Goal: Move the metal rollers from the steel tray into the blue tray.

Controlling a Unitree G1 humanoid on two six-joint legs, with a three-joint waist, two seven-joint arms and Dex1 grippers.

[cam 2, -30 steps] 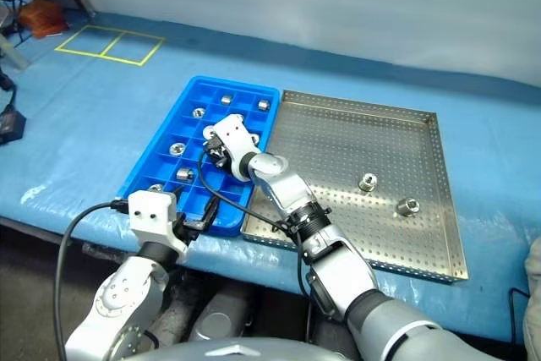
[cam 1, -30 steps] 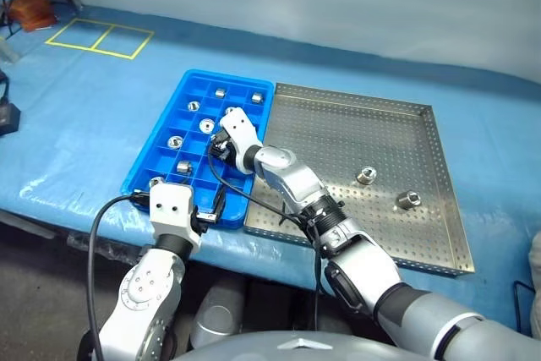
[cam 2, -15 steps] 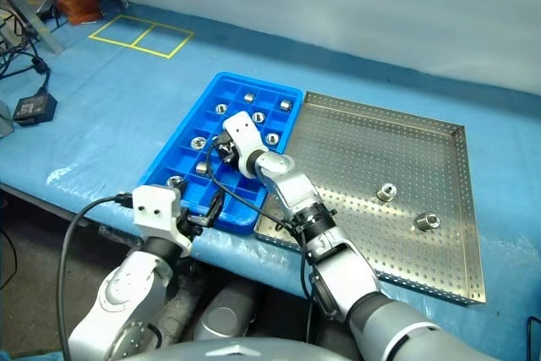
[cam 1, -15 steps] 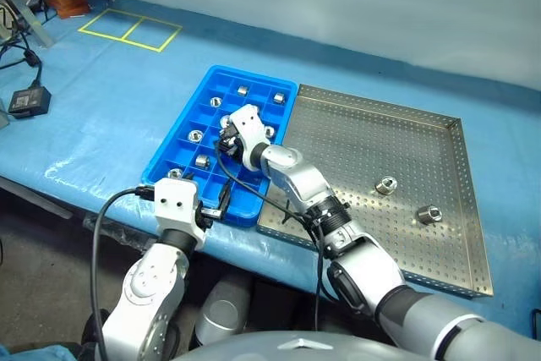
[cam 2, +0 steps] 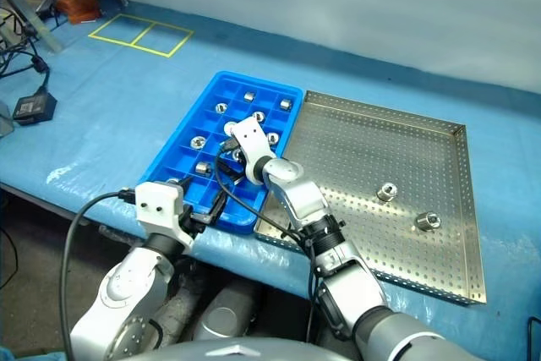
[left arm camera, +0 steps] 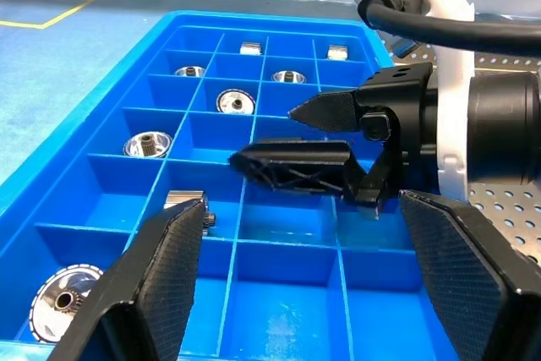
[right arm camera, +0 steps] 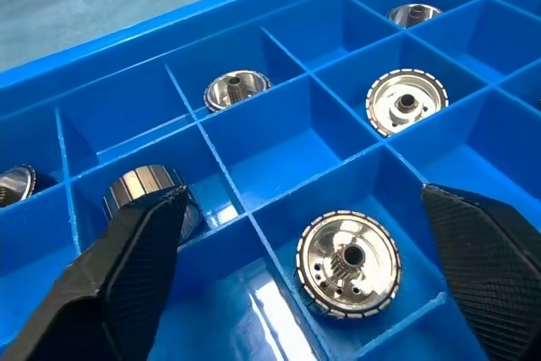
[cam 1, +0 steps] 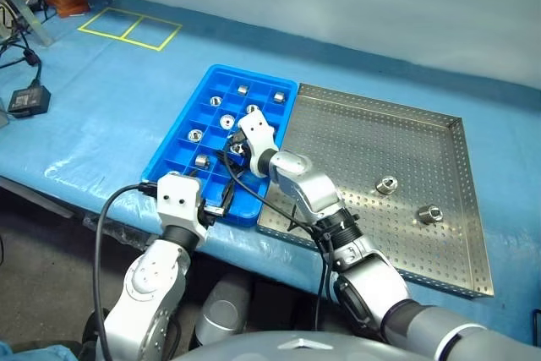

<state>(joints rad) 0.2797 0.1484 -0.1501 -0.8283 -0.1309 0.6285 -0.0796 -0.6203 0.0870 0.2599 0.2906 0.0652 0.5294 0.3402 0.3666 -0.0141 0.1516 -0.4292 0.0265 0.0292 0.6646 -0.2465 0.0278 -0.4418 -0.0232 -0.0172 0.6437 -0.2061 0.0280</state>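
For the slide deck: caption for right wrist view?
Open right hand above a roller lying in a blue tray compartment.

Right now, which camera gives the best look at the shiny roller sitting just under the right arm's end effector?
The right wrist view: the roller lies face up in a compartment of the blue tray, hole and rim clear, between the open right end effector fingers. In the head views that arm covers that spot; the left wrist view shows other rollers.

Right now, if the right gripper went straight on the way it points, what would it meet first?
Probably the shiny silver metal roller lying flat in a compartment of the bright blue plastic compartment tray, directly between the open right gripper fingers. Depth is unclear, so the compartment floor might come first.
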